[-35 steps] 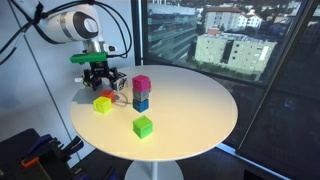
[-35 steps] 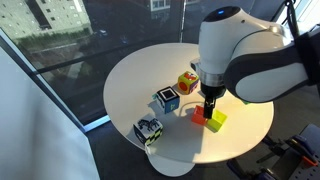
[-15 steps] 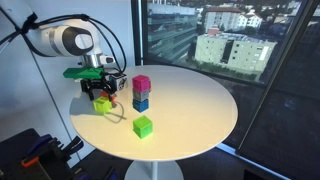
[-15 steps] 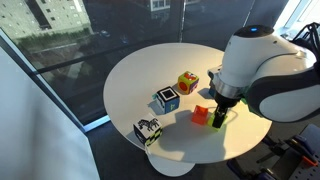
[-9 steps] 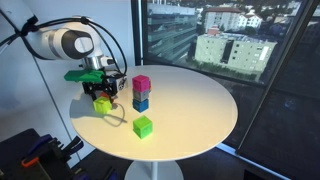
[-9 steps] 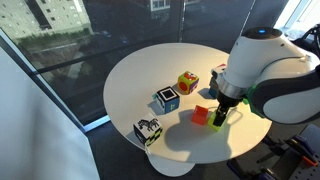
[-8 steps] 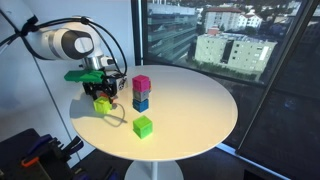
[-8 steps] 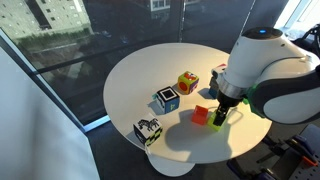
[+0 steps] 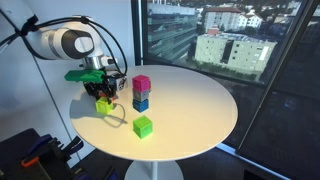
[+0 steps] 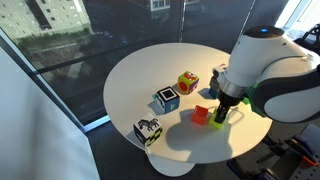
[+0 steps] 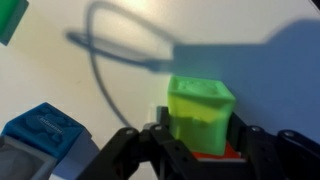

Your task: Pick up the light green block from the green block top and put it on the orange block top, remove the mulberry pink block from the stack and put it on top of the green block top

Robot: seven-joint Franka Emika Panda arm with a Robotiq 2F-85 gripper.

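My gripper is shut on the light green block, with a finger pressed on each side. The block sits low, at table level. The orange block lies right beside it, and a strip of this orange block shows at the light green block's lower edge in the wrist view. The mulberry pink block tops the grey cube of the stack. The green block stands alone near the table's front.
Two black-and-white cubes and a multicoloured cube stand on the round white table. A thin grey shadow of the arm's cable loops across the tabletop near the gripper. A blue cube is close on one side.
The jaws have closed onto the light green block. The arm has moved down and sideways, and the other blocks stay where they were.
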